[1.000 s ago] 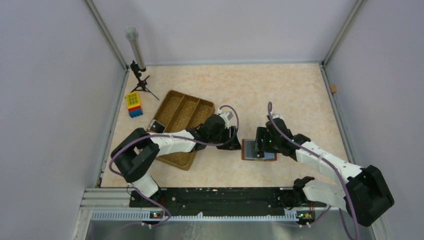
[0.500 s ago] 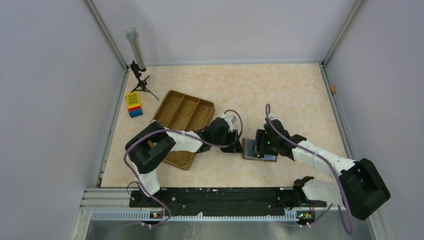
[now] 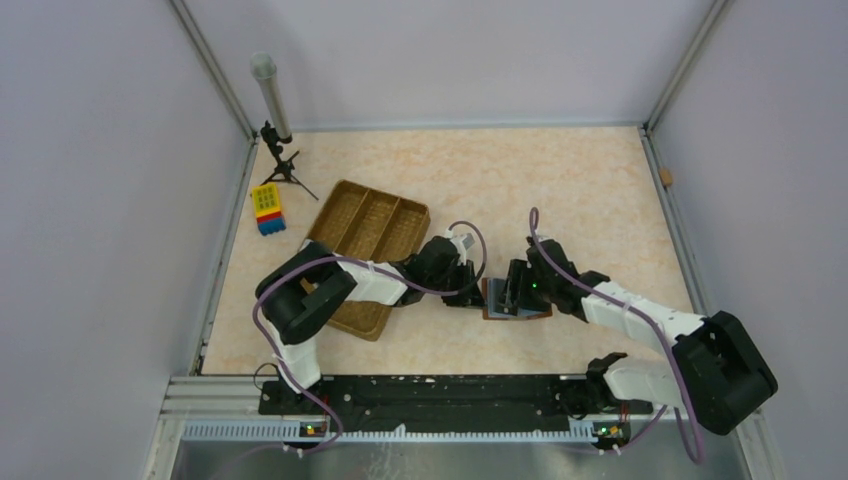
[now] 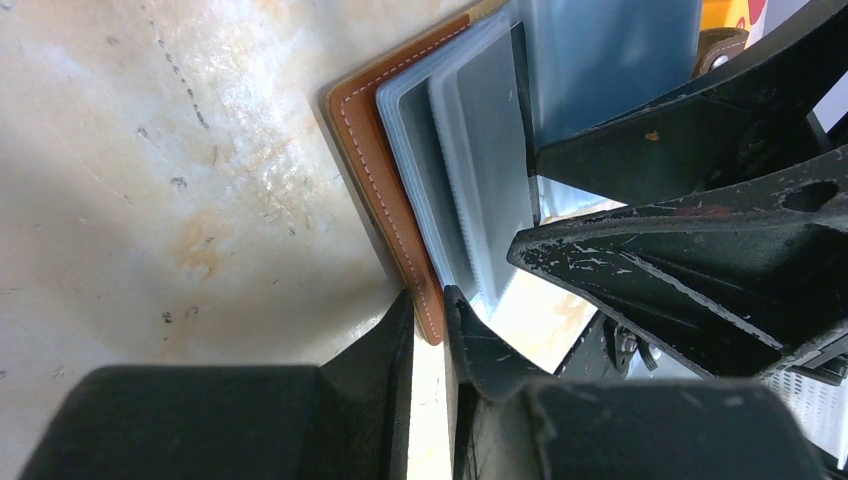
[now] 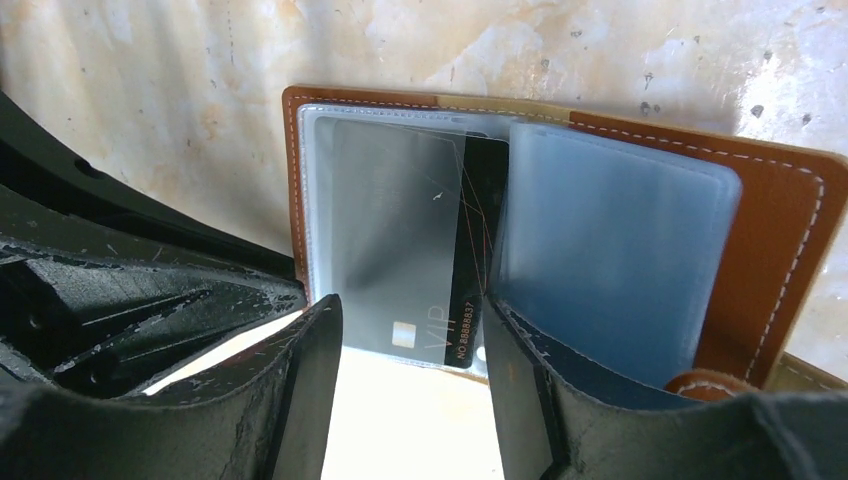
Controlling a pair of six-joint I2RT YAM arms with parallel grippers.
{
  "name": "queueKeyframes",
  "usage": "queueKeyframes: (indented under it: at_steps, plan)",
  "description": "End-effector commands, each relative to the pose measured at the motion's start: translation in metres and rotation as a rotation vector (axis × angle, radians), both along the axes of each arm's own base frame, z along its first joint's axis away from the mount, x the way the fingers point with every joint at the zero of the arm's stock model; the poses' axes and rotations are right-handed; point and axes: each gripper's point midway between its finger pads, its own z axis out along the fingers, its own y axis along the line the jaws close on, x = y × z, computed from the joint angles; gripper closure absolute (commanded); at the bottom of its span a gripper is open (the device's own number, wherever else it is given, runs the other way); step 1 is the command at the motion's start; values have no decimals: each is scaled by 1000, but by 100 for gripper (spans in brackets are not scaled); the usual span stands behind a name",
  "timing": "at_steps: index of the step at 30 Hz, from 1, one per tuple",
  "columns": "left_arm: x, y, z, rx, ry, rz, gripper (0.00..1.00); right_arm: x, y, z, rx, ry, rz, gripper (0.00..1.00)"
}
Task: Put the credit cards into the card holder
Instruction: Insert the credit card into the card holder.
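While both arms lean in from either side over the marbled tabletop [image 3: 560,190], the large brown compartmented tray [image 3: 365,225] lies on its left half, its near end under the left arm, and a yellow-and-blue block [image 3: 267,208] sits apart beside the tray's far-left corner. Between the two arms, just right of the tray, the card holder [image 5: 770,230] lies opened flat on the tabletop, with its clear plastic sleeves [image 5: 600,250] fanned up from the brown cover. The left tool [image 4: 428,300] is drawn in to a narrow slit (barely a gap between the black fingers), and the holder's stitched brown corner sits pinched in that slit. The right tool [image 5: 410,310] stands with its jaws well apart over the holder's near edge. Between them lies the near end of a glossy grey credit card [image 5: 400,230], which has a dark stripe along one side and sits fully inside a sleeve, its printed end toward the tool. The fingertips overlap the card's corners in the wrist view, and I cannot tell whether they press on it or merely hover over it.
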Motion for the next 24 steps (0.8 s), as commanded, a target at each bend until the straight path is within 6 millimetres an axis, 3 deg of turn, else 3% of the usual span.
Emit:
queueKeyframes:
  at_steps: [1,24]
  plan:
    - [0,-10,9,-57,-23,-22,83,5,14,4,61,-23,18,48]
    - [7,-11,12,-47,-61,-12,85,8,39,31,212,-155,143,55]
